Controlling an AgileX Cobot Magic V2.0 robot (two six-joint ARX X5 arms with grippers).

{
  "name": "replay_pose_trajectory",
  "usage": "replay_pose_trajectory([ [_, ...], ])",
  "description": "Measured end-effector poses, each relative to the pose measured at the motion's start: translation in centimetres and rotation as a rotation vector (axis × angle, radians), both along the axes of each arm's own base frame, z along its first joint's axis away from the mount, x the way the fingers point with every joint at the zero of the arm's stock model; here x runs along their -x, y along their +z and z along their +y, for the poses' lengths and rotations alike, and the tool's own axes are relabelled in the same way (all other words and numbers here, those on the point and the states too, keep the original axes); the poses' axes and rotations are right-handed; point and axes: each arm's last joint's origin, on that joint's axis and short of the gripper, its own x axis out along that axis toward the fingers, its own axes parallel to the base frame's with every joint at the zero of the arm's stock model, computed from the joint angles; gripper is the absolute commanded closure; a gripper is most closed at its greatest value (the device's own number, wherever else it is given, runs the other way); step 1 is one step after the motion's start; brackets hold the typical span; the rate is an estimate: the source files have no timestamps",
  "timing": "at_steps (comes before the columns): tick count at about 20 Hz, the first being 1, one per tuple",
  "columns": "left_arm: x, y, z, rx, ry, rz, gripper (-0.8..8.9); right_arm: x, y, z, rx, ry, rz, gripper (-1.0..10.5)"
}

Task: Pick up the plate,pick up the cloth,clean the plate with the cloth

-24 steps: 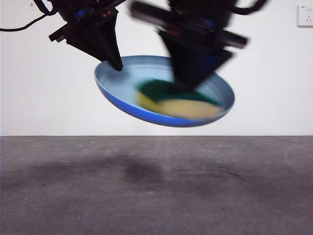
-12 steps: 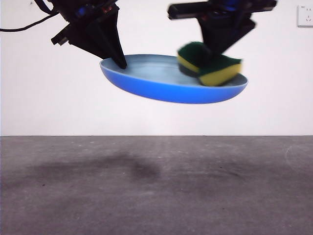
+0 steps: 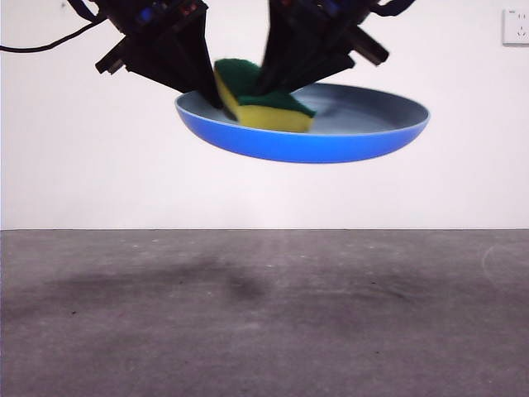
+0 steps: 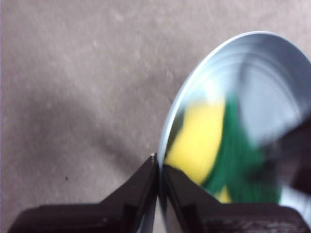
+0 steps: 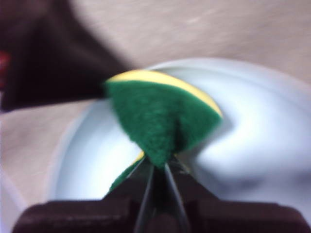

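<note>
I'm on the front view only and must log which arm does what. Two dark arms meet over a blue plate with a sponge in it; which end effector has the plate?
Observer: The left end effector pinches the plate by its rim, one jaw on each side of the edge.
Operator: And the sponge?
Observer: The right end effector is shut on the cloth, gripping its green scouring side.
Operator: Which face meets the plate?
Observer: The yellow foam faces the plate's inner surface, next to the rim by the left end effector.
</note>
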Motion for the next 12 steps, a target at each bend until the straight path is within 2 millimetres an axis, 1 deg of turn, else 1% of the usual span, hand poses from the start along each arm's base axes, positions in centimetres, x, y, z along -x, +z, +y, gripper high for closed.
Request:
replay_pose_trajectory([
  [3,-0.1,0.1,-0.1,0.017,0.008,-0.009,8.22,1.0,-0.5,0.4,0.043,0.036,0.054,9.6],
  [6,-0.1,0.2,-0.1,0.02,0.009,-0.011,8.21,2.0,-1.4,-0.1,0.165,0.03,0.133,9.6],
  [8,-0.2,0.1,-0.1,0.019,0.01,-0.011,8.21,2.4,-2.1,-1.0,0.317,-0.05,0.151,9.6],
  [9,-0.2,0.1,-0.1,0.017,0.012,-0.011,8.22,2.4,-2.3,-1.5,0.399,-0.104,0.133,9.6],
  [11,-0.2,0.1,-0.1,0.011,0.021,-0.014,8.22,2.2,-2.2,-2.1,0.516,-0.222,0.04,9.6],
  [12,-0.2,0.1,-0.1,0.009,0.025,-0.014,8.22,2.0,-2.1,-2.2,0.537,-0.266,-0.001,9.6],
])
